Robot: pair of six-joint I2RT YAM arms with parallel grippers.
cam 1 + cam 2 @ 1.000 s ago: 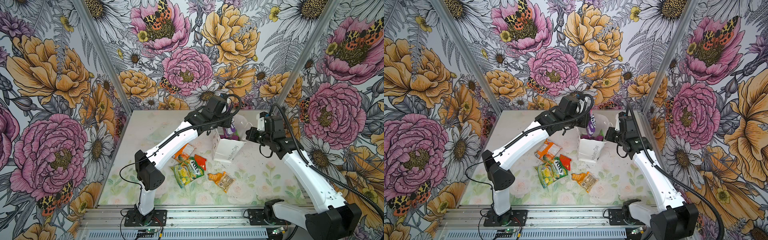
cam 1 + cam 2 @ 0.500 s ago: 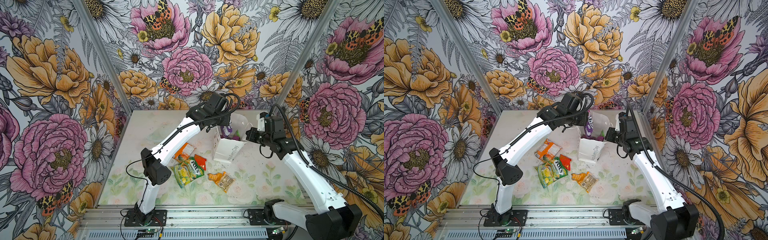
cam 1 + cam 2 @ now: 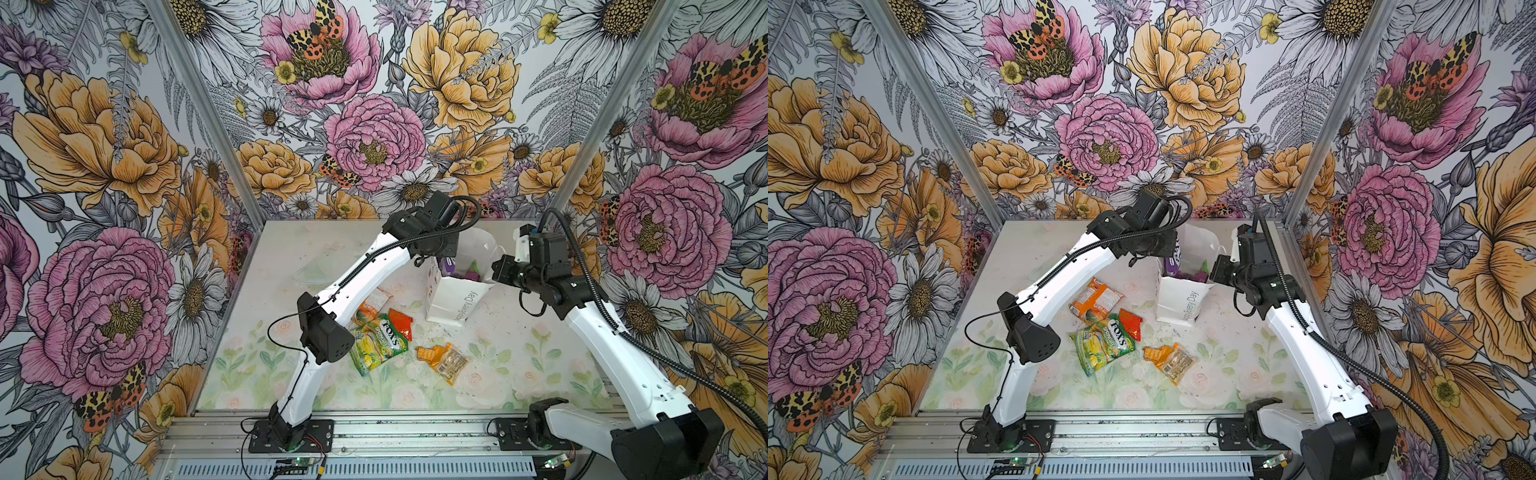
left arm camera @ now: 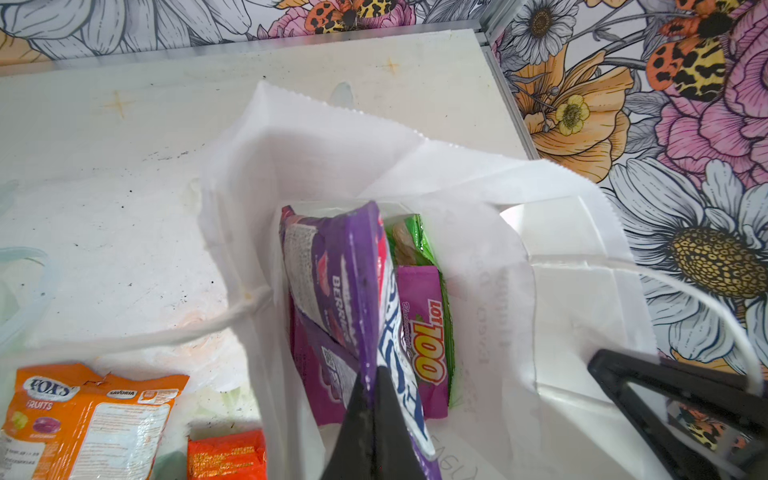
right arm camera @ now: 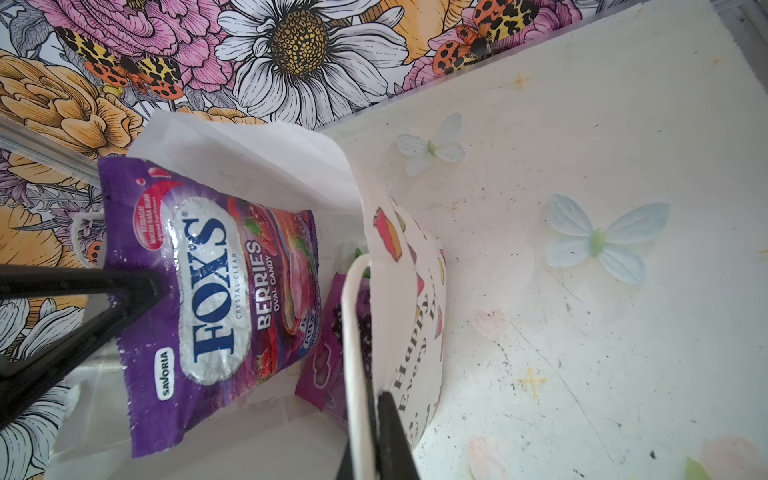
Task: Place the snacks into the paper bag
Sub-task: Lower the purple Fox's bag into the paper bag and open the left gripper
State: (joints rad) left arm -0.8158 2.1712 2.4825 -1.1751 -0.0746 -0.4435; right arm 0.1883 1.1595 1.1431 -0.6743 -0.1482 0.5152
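Note:
The white paper bag (image 3: 453, 299) (image 3: 1179, 301) stands open near the back right corner. My left gripper (image 4: 372, 374) is shut on a purple FOX'S Berries packet (image 4: 340, 282) (image 5: 216, 299), which hangs upright in the bag's mouth. A pink-purple packet (image 4: 424, 345) and a green one (image 4: 411, 241) lie inside. My right gripper (image 5: 380, 399) is shut on the bag's front rim beside its cord handle (image 5: 353, 332). On the table lie an orange-white packet (image 3: 372, 305), a green-yellow FOX'S packet (image 3: 378, 343), a small red-orange one (image 3: 401, 322), a small orange one (image 3: 430, 353) and a small clear one (image 3: 451, 363).
A clear plastic piece (image 3: 309, 272) lies at the back left of the table. Floral walls close in the table on three sides, and the bag stands close to the right wall. The left arm's elbow (image 3: 324, 332) hangs to the left of the loose packets.
The left arm's elbow has swung right and up while its gripper stays at the bag's mouth with the purple packet. The right arm and the bag have held still.

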